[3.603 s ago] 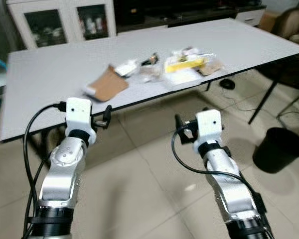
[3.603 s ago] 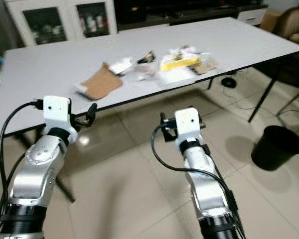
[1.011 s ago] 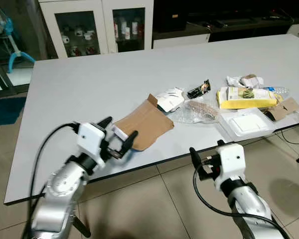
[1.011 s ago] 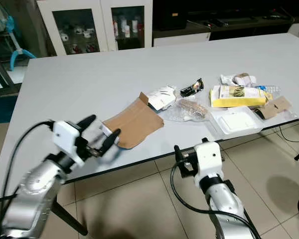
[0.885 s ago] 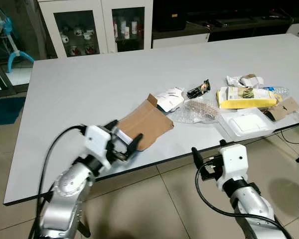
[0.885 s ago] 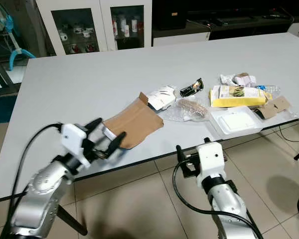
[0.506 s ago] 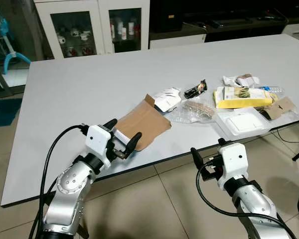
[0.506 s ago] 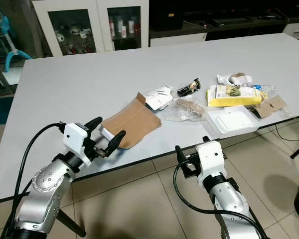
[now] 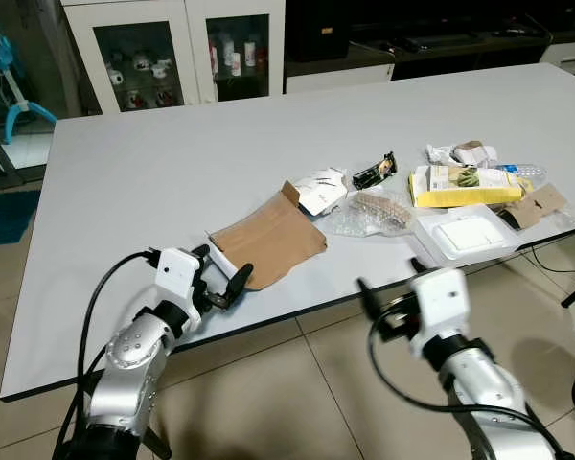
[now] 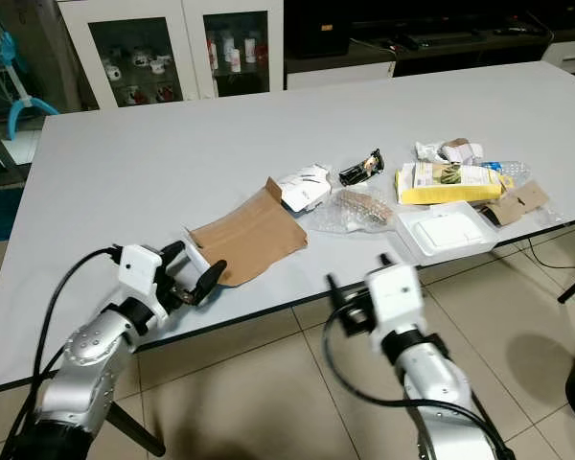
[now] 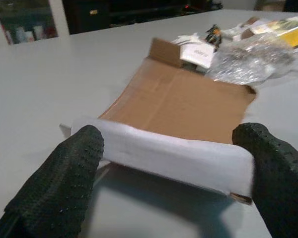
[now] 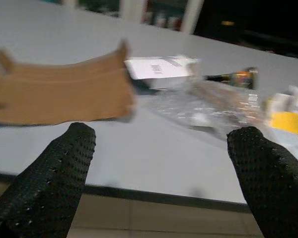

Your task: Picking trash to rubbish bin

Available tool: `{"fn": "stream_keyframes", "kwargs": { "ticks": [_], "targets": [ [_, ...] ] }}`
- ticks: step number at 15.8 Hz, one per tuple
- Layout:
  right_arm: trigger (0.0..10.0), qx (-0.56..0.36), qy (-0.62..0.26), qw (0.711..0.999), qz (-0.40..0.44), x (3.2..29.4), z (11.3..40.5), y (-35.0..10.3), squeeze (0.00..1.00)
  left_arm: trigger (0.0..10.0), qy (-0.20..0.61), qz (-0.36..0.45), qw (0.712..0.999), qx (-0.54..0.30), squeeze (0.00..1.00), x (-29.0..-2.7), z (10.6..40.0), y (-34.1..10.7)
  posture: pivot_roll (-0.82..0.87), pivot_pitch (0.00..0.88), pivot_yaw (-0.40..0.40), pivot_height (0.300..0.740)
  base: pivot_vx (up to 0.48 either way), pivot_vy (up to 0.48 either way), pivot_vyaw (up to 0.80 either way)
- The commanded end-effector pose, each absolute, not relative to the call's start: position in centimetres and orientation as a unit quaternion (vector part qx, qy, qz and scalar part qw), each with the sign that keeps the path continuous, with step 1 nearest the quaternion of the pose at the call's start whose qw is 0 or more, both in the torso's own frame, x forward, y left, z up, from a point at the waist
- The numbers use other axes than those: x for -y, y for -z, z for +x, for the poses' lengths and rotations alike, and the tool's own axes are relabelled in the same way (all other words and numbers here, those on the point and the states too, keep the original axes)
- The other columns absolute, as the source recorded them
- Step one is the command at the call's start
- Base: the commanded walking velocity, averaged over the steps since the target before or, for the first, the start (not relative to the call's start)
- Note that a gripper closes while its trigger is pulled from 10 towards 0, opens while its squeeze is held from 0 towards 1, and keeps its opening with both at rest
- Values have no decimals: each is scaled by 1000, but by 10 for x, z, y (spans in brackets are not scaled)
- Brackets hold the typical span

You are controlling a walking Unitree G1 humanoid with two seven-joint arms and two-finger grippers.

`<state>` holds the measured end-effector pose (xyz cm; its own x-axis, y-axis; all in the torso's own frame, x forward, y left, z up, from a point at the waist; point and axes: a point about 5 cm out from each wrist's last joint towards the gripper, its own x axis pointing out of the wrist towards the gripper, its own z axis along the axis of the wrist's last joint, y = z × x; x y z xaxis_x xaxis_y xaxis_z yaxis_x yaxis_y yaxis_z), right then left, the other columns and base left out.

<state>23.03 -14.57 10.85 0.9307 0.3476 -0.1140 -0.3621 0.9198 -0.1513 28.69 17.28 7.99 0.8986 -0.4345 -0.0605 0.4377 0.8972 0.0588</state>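
On the grey table point(image 9: 125, 172), as our left eye view has it, we find the left gripper point(image 9: 220, 280) spread wide at the near end of a flat brown cardboard sleeve point(image 9: 268, 238), fingers astride its white edge, placed, we judge, to clamp it. Beyond lie a white carton point(image 9: 321, 189), crinkled clear wrap point(image 9: 374, 211), a yellow packet point(image 9: 460, 184) and a white foam tray point(image 9: 468, 235). Our right eye view shows the right gripper point(image 10: 350, 309) above the near table edge, moving. Our left wrist view confirms the pebbled black fingers point(image 11: 64, 173) flank the sleeve's white lip point(image 11: 174, 158), not yet closed. Our right wrist view shows that gripper's fingers point(image 12: 54, 168) apart, facing the rubbish.
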Motion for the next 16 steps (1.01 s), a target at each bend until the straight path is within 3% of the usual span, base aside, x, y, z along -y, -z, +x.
{"fn": "stream_keyframes", "kwargs": {
  "ticks": [1, 6, 16],
  "targets": [
    [10000, -57, -212, 972, -82, 140, 229, -106, 0, 10000, 209, 47, 977, -16, 0, -178, 293, -82, -121, 0, 2, 740, 0, 0, 0],
    [10000, -93, -332, 936, -77, 123, 218, -96, 0, 10000, 251, 65, 965, -33, 0, -171, 296, -72, -106, 0, -12, 740, 0, 0, 0],
    [10000, -94, -345, 931, -66, 109, 218, -94, 0, 10000, 177, 46, 981, -64, 0, -179, 312, -65, -95, 0, 0, 740, 0, 0, 0]
  ]
}}
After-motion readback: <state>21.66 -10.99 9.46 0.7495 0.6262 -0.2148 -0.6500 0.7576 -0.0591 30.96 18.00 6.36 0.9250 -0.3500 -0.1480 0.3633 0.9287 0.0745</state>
